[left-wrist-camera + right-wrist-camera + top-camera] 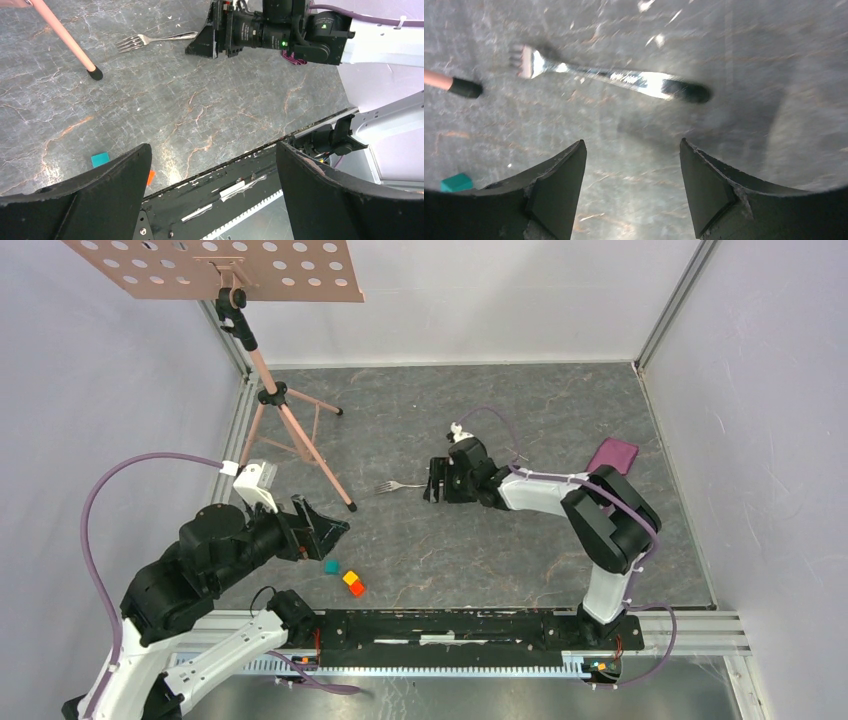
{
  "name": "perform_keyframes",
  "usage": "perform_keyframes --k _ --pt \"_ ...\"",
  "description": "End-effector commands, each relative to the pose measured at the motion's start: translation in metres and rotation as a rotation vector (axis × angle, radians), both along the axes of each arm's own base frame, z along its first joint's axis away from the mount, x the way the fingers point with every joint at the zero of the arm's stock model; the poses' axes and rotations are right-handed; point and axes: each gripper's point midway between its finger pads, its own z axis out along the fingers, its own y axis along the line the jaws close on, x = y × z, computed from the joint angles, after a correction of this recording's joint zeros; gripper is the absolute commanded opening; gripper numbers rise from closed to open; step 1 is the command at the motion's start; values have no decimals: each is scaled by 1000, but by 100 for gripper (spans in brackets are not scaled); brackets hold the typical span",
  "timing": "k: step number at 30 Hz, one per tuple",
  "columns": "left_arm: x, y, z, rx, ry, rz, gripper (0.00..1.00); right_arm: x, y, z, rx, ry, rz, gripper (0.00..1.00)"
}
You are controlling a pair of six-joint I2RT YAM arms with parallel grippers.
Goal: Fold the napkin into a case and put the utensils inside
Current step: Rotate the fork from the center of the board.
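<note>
The fork (398, 485) is lying free on the grey marbled table (480, 550), tines pointing left, near a stand's leg (325, 475). The napkin (613, 454) is sitting at the far right, partly hidden behind the right arm. Pale walls are enclosing the surface. The right gripper (432, 480) is reaching low just beside the fork's handle, jaws parted and holding nothing. The left gripper (330, 530) is hovering wide open and empty near small coloured blocks (350, 580).

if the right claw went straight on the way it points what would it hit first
The fork, most likely: it lies crosswise just ahead of the open right claw, nothing between. Its height above the fork is unclear.
</note>
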Motion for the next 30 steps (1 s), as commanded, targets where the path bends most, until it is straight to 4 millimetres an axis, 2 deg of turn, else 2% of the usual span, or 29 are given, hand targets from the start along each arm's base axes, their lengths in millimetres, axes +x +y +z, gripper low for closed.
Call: perform_keyframes --k 1,6,8,12,15,20,25,27,30 --pt "4 -5 13 -44 -22 5 100 -25 39 21 116 93 -69 74" --pt "5 -8 12 -51 -19 -1 100 -43 85 25 367 257 -356 76" --pt "4 -7 13 -54 -21 -4 100 -41 103 28 472 290 -440 77" --pt "0 -2 16 -54 -27 5 100 -28 119 19 609 325 -591 76" --pt "-3 3 20 -56 -35 11 100 -12 116 10 684 313 -696 75" --pt "-8 11 23 -47 -44 24 100 14 95 -9 701 258 -840 73" --pt "-10 15 22 -39 -49 25 100 30 77 -25 722 226 -939 63" --pt "-11 15 22 -39 -50 22 100 35 76 -30 736 221 -957 58" --pt "-11 15 23 -37 -51 20 100 41 79 -36 760 218 -964 44"
